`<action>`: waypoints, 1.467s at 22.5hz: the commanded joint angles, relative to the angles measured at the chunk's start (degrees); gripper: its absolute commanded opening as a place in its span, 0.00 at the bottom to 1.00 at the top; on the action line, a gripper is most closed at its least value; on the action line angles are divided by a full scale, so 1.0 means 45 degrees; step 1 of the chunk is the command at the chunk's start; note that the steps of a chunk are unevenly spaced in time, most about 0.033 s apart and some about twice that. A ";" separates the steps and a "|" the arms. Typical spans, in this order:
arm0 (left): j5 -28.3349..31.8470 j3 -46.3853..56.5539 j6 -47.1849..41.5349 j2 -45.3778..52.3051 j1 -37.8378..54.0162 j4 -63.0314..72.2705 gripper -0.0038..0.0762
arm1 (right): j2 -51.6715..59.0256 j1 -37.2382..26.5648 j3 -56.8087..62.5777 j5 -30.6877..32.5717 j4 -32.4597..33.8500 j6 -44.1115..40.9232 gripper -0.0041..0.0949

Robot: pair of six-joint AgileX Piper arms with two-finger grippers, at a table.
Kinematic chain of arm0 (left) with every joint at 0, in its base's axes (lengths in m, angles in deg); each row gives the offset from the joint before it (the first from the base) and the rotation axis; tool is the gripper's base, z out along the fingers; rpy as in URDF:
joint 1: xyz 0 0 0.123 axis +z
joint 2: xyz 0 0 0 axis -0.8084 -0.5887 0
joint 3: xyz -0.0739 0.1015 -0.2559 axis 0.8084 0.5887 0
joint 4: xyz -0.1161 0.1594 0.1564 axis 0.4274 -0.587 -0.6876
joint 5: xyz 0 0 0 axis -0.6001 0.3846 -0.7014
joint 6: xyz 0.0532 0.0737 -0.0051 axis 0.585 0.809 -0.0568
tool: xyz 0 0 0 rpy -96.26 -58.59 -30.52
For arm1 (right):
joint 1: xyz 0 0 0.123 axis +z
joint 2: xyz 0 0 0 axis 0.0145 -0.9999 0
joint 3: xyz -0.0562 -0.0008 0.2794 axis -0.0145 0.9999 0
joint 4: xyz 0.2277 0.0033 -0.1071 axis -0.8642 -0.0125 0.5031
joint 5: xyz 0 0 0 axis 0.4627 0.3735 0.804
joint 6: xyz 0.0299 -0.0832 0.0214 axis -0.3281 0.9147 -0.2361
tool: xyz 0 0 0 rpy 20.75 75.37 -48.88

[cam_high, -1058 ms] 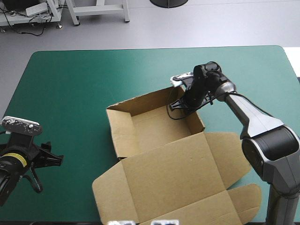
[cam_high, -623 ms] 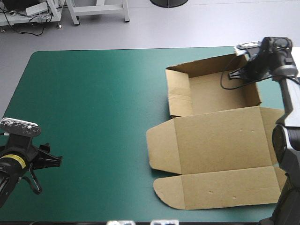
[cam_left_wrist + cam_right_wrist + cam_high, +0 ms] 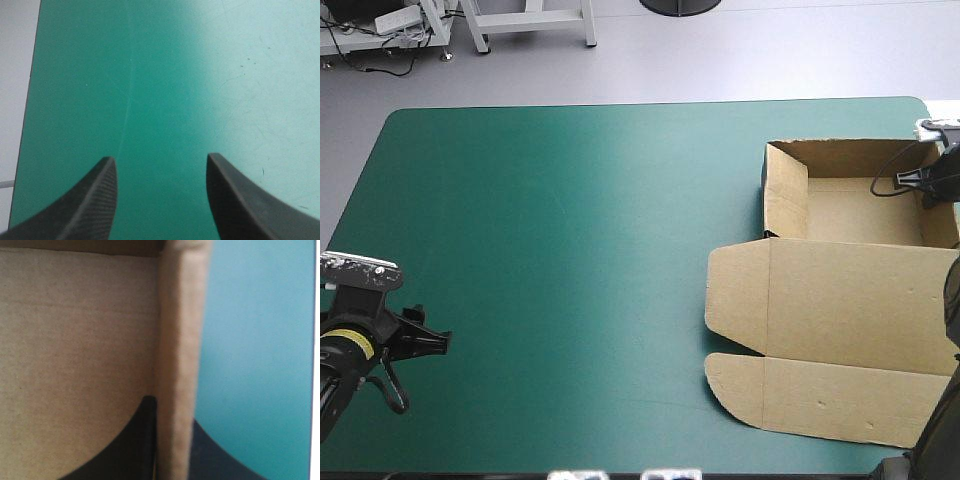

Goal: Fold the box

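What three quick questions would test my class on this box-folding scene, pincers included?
1. True or false: the left pincer is holding the box.
2. What is the right pincer shut on?
A) a raised wall of the box
B) the flat lid
C) nothing at all
3. Fill the gap: the box lies by the ___ edge of the table.

Key: 1 false, since its fingers stand apart over bare teal-green cover; 2 A; 3 right.
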 commanded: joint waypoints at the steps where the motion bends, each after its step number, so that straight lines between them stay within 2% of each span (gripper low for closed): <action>1: 0.0582 -0.0305 -0.0178 0.0039 -0.0072 -0.0086 0.54 | 0.0362 -0.0090 -0.0412 -0.0101 0.0013 0.0265 0.02; 4: 0.0553 -0.0305 -0.0178 0.0039 -0.0072 0.0007 0.54 | 0.0157 -0.0134 -0.0412 -0.0638 0.0978 0.0436 0.03; 6: 0.0553 -0.0305 -0.0178 0.0039 -0.0072 0.0007 0.54 | 0.0157 -0.0134 -0.0585 -0.0751 0.1718 0.0680 0.09; 7: 0.0553 -0.0305 -0.0178 0.0039 -0.0072 0.0007 0.54 | 0.0157 -0.0195 -0.0840 -0.0726 0.1897 0.0720 0.15; 10: 0.0473 -0.0305 -0.0178 0.0039 -0.0072 0.0007 0.54 | 0.0180 -0.0491 -0.1796 -0.0547 0.0993 0.0720 0.49; 14: 0.0473 -0.0305 -0.0216 0.0039 -0.0072 0.0007 0.54 | 0.0434 -0.0555 -0.2192 -0.0701 0.0833 0.0720 0.67; 19: 0.0443 -0.0305 -0.0216 0.0039 -0.0072 0.0007 0.54 | 0.0939 -0.0766 -0.2206 -0.0789 0.0020 0.0720 0.68; 25: 0.0516 -0.0305 -0.0216 0.0039 -0.0072 -0.0075 0.54 | 0.2351 -0.0766 -0.2269 -0.0119 -0.3177 0.1453 0.67; 29: 0.0859 -0.0305 -0.0216 0.0039 -0.0072 -0.0269 0.54 | 0.4953 -0.0766 -0.2269 0.0202 -0.3466 0.1277 0.67; 31: 0.1023 -0.0305 -0.0051 0.0039 -0.0072 -0.0269 0.54 | 0.6515 -0.0645 -0.2202 0.0202 -0.4137 0.1171 0.67; 33: 0.1383 -0.0305 -0.0051 0.0039 -0.0072 -0.0245 0.54 | 0.8930 0.0129 -0.1504 0.0202 -0.4832 0.1356 0.67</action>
